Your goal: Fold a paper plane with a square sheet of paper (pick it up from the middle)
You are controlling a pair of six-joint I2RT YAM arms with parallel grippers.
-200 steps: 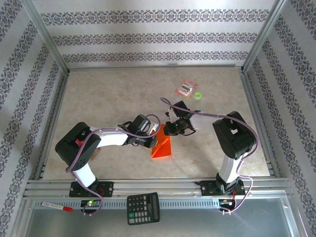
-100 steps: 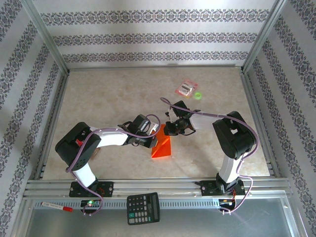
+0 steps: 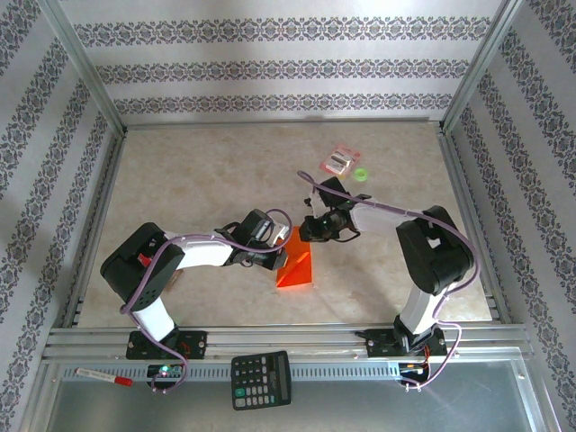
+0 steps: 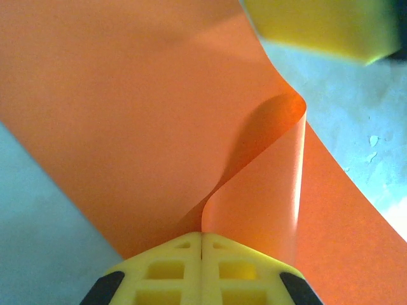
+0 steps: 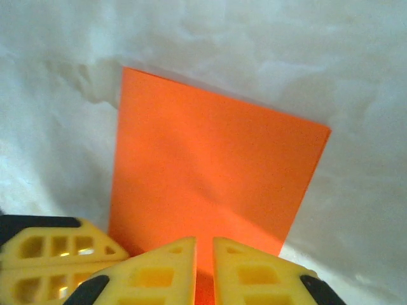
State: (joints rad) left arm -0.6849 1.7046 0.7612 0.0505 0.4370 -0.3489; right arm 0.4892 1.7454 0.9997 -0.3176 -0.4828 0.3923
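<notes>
My left gripper (image 4: 202,238) is clamped shut on the square sheet of paper (image 3: 294,266), which curls up off the table (image 3: 198,171); my right gripper (image 5: 204,244) sits at its edge, perhaps pinching it, I can't tell

No legible text, brand or number anywhere. Key legends on the black calculator (image 3: 261,379), bottom centre of the top view, too small to read. Print on the small pink-red packet (image 3: 341,160), upper right of centre, likewise blurred beyond reading.
</notes>
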